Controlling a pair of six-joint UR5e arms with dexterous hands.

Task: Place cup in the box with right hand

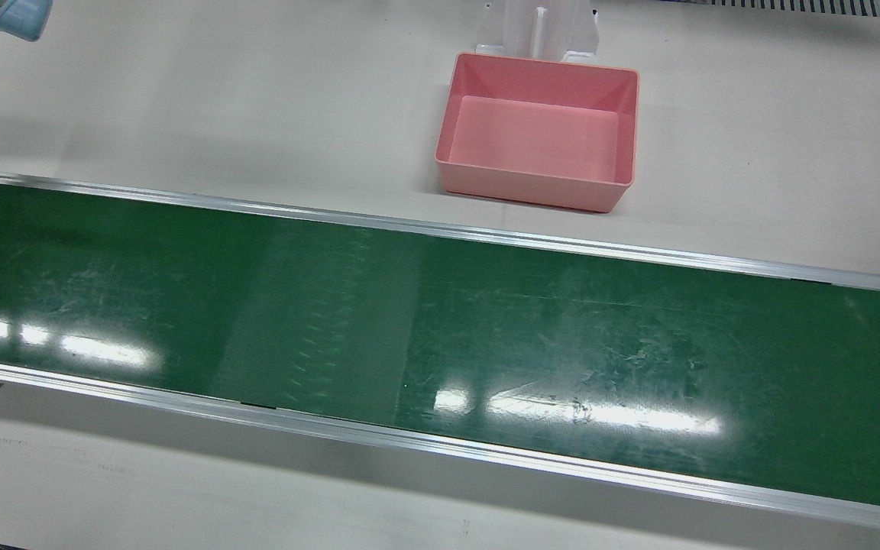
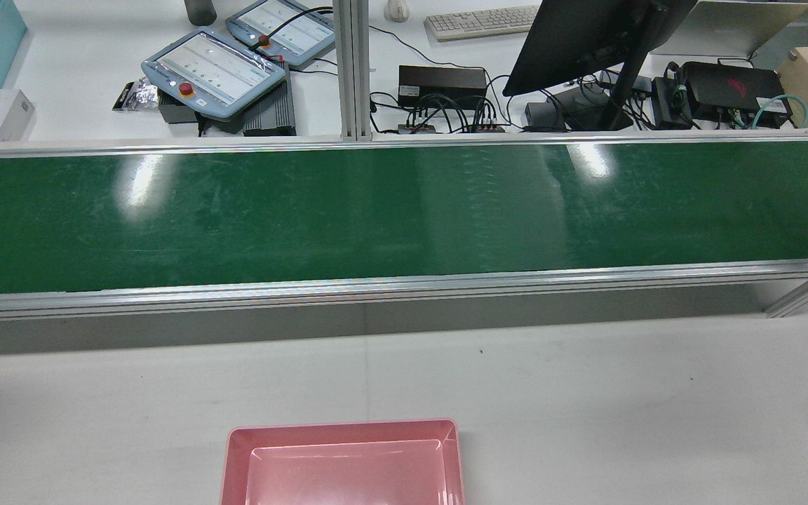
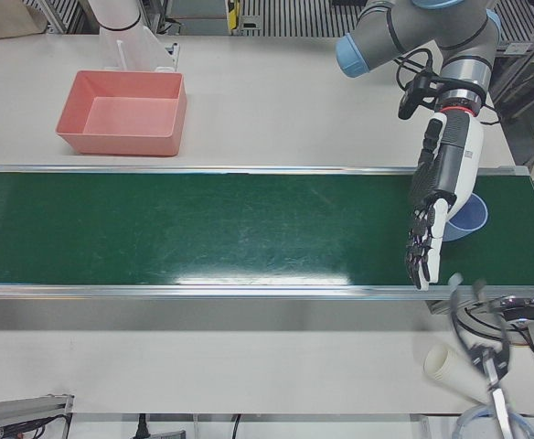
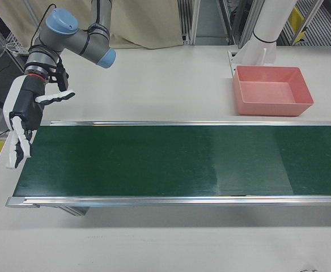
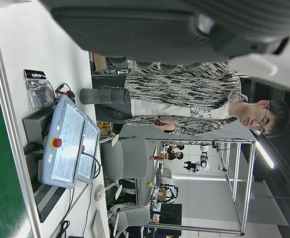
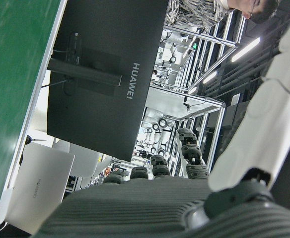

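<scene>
A light blue cup [image 3: 466, 219] stands on the green belt [image 3: 203, 229] at its right end in the left-front view, partly hidden behind my left hand [image 3: 432, 215]. That hand hangs open, fingers pointing down, just in front of the cup and not holding it. My right hand [image 4: 21, 122] hangs open and empty over the other end of the belt [image 4: 154, 161], far from the cup. The pink box [image 1: 539, 130] stands empty on the white table behind the belt; it also shows in the right-front view [image 4: 273, 90] and the rear view [image 2: 344, 463].
A white paper cup [image 3: 445, 364] lies on the table in front of the belt beside a small tool [image 3: 486, 361]. A white pedestal [image 1: 539, 30] stands right behind the box. A monitor [image 2: 586, 35], pendants [image 2: 214, 70] and cables lie beyond the belt.
</scene>
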